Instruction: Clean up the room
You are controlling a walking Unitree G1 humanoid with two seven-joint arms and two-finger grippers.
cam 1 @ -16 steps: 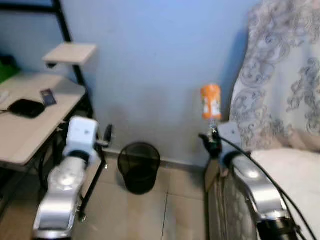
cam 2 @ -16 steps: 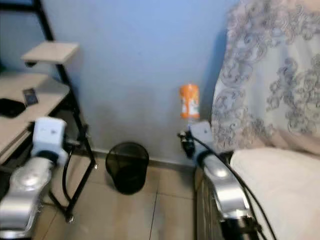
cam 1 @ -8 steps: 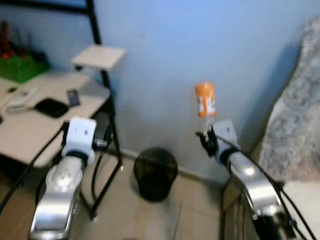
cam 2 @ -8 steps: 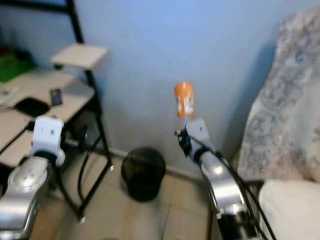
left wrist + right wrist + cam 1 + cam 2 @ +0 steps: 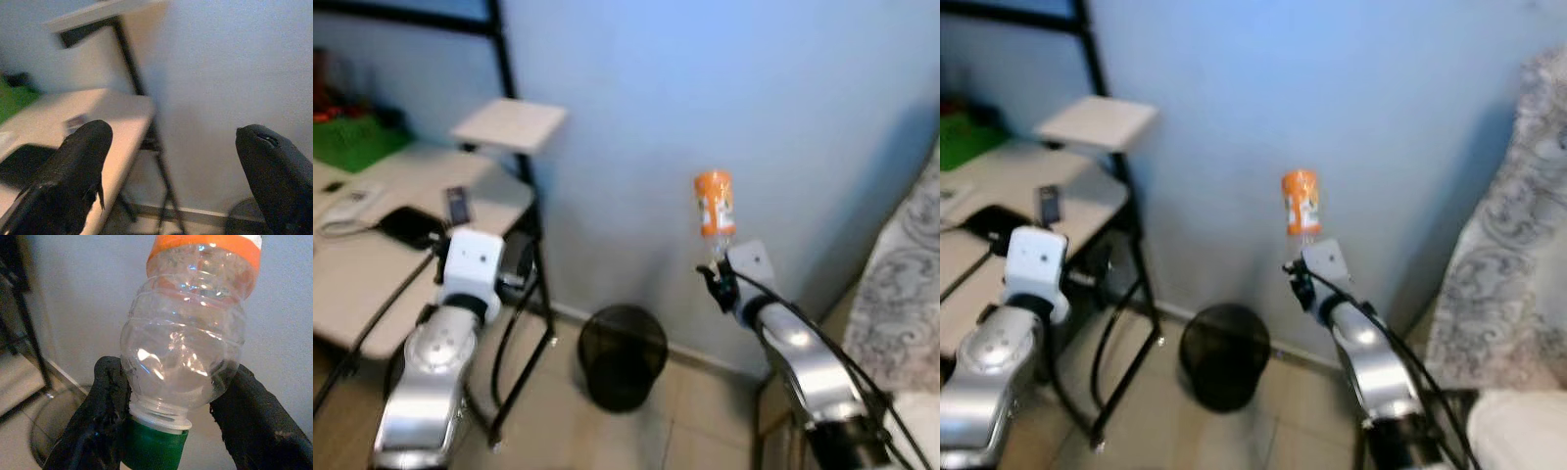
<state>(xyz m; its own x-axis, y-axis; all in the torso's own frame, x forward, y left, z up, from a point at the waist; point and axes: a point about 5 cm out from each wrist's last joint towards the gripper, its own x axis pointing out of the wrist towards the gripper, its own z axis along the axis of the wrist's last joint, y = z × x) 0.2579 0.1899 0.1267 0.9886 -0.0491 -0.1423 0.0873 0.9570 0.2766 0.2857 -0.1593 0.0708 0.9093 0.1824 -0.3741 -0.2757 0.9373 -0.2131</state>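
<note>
— Right gripper?
— Raised in front of the blue wall, jaws clenched on the neck of a clear plastic bottle. Held upside down: green cap down between the black fingers, orange label up top. Looks empty in the right wrist view.

— Where against the rest of the room?
— Up in the air, right of centre, above and slightly right of the black mesh wastebasket standing on the tiled floor by the wall. Well clear of the basket's rim.

— Left gripper?
— Jaws released, fingers spread wide with nothing between. Left arm low at the near left, beside the tabletop.

— On the tabletop?
— A black pouch, a small dark phone-like item, something white at the left edge, a green thing at the far left. A small raised shelf on the black frame behind.

— Right side?
— A patterned grey-white cloth hanging at the far right edge. Blurred, so no finer detail.
</note>
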